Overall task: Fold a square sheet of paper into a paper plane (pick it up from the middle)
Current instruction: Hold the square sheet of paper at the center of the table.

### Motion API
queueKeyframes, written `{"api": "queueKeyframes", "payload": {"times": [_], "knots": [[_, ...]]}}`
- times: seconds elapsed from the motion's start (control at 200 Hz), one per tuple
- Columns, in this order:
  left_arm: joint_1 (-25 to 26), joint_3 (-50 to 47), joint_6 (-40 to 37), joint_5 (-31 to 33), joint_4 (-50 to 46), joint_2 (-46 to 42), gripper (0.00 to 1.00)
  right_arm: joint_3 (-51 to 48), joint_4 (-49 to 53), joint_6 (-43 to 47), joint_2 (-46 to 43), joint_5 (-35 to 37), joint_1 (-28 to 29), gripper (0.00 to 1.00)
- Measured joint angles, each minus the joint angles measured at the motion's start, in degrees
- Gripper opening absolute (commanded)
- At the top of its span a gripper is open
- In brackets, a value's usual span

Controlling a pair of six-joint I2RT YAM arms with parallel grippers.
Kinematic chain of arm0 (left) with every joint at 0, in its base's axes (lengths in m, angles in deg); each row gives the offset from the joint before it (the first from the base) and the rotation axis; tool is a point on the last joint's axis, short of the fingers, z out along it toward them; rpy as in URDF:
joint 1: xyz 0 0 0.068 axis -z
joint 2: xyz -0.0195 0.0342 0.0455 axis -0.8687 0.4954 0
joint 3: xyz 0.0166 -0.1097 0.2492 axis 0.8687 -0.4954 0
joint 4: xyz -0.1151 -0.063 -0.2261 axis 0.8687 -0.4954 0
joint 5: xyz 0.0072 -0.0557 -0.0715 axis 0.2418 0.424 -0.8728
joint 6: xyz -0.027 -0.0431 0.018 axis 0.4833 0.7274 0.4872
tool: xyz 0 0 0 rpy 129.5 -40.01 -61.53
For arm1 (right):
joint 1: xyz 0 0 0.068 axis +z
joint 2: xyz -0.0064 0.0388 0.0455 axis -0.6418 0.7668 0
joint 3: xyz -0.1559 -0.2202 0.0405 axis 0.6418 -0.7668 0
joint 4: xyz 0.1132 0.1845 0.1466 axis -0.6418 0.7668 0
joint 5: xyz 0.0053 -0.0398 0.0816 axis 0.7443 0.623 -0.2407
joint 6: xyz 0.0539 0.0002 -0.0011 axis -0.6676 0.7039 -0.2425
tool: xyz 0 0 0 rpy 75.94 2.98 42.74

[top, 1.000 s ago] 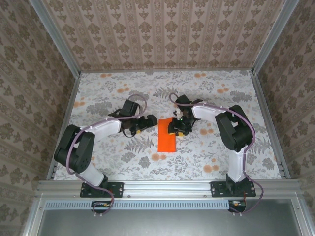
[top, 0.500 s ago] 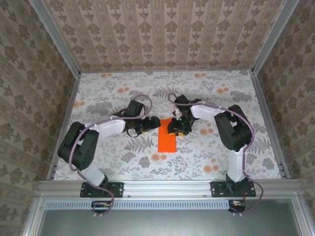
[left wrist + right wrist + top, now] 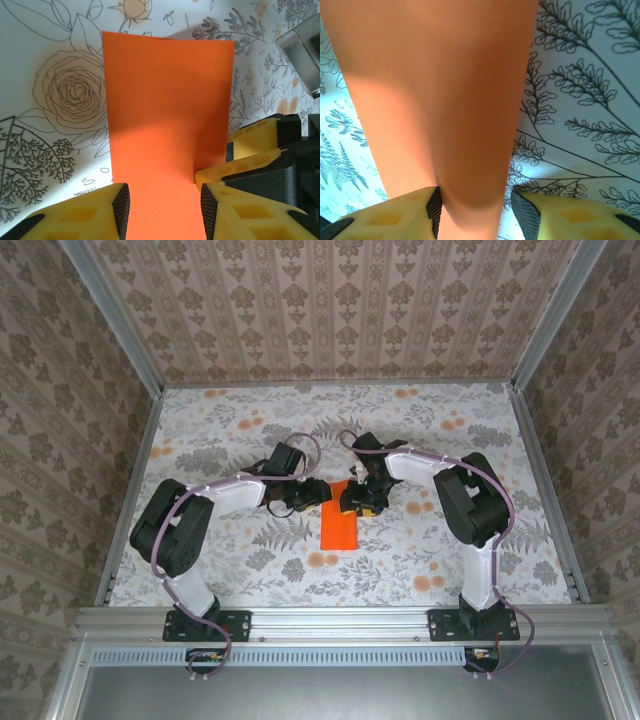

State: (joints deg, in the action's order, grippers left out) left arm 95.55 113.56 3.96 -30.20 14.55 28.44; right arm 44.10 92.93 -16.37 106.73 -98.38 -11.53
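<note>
Paper [image 3: 340,525]: flat on the table [image 3: 450,440], near its middle, between the two arms.
Left gripper [image 3: 318,492]: at the paper's far left corner, straddling its end.
Right gripper [image 3: 362,502]: on the paper's far right side, just across from the left gripper.

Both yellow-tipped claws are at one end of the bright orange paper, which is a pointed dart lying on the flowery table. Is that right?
Not quite. The bright orange paper is not a pointed dart. It is a plain long rectangle with square corners, as the left wrist view shows. The rest holds: the left claw and the right claw are at one end of it, and it lies on the flowery table.
</note>
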Motion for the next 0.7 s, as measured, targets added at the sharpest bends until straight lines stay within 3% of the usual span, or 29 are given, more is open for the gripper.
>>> {"api": "queueKeyframes", "payload": {"times": [0.23,0.7], "knots": [[0.5,0.6,0.3,-0.8,0.3,1.7,0.28,0.7,0.7,-0.8,0.5,0.2,0.0,0.52],[1.4,2.1,0.3,-2.0,0.2,4.3,0.15,1.1,1.1,-1.0,0.8,0.2,0.1,0.52]]}}
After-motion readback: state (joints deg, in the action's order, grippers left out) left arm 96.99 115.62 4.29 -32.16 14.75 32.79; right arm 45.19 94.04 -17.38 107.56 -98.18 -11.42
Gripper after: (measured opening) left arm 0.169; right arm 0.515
